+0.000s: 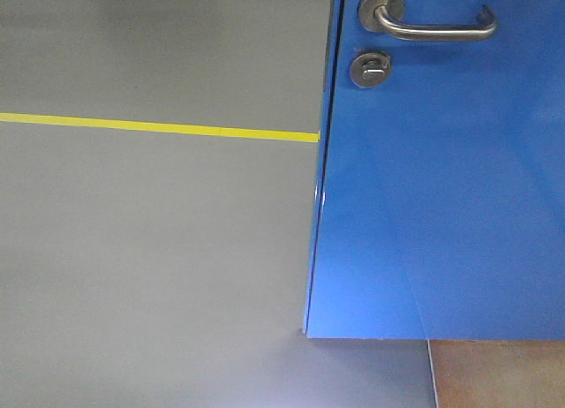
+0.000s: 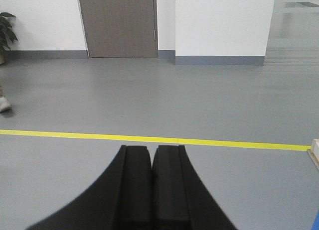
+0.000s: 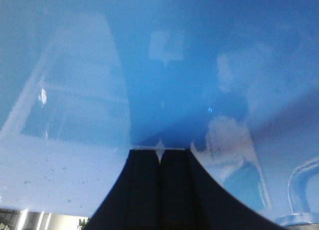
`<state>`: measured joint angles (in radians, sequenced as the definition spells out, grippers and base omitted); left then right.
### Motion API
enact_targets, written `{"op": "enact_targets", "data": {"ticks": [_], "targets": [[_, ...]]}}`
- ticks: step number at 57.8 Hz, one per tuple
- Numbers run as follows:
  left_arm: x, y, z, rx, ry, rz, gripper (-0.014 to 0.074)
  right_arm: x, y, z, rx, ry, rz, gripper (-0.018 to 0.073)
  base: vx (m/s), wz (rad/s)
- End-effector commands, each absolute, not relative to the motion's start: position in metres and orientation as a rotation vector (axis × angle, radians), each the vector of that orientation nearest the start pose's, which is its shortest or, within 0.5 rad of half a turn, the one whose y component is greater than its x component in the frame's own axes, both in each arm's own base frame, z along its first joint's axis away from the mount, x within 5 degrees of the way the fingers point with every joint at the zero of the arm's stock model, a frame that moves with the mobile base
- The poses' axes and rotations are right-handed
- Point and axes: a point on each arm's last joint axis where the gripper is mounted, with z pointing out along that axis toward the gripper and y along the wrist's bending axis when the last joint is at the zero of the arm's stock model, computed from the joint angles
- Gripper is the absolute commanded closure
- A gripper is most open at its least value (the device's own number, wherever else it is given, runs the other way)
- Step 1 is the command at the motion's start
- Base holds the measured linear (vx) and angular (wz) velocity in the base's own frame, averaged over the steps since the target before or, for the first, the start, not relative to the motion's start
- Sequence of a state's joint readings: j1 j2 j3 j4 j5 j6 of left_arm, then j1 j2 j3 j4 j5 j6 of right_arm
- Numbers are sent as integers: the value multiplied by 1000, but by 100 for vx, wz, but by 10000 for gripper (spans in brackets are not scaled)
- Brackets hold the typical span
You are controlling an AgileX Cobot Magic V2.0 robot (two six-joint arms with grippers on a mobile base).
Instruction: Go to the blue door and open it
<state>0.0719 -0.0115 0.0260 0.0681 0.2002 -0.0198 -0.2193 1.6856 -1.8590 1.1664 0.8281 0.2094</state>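
On the right of the front view stands the blue door (image 1: 441, 205), with its lever handle (image 1: 433, 24) and round lock (image 1: 371, 70) at the top; a yellow line (image 1: 159, 127) crosses the grey floor (image 1: 150, 267) beside it. In the left wrist view, the left pincer (image 2: 151, 158) is clenched with nothing in it above this floor. In the right wrist view, the right pincer (image 3: 160, 158) is clenched too, its tips against the glossy door.

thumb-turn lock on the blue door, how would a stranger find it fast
Start at the glossy bright blue door filling the front view's right side. Near its left edge sits the silver metal lever handle; the small round silver thumb-turn lock is directly beneath, without any long arm.
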Motion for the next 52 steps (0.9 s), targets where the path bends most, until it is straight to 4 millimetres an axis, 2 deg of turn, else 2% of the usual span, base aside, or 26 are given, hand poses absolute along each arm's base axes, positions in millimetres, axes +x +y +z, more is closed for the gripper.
{"op": "enact_targets", "data": {"ticks": [1, 52], "targets": [[54, 5, 203, -31, 1577, 91, 524, 366, -24, 503, 694, 1592, 1338, 551, 14, -1], [54, 5, 203, -31, 1577, 91, 524, 366, -24, 503, 694, 1592, 1338, 551, 11, -2]]}}
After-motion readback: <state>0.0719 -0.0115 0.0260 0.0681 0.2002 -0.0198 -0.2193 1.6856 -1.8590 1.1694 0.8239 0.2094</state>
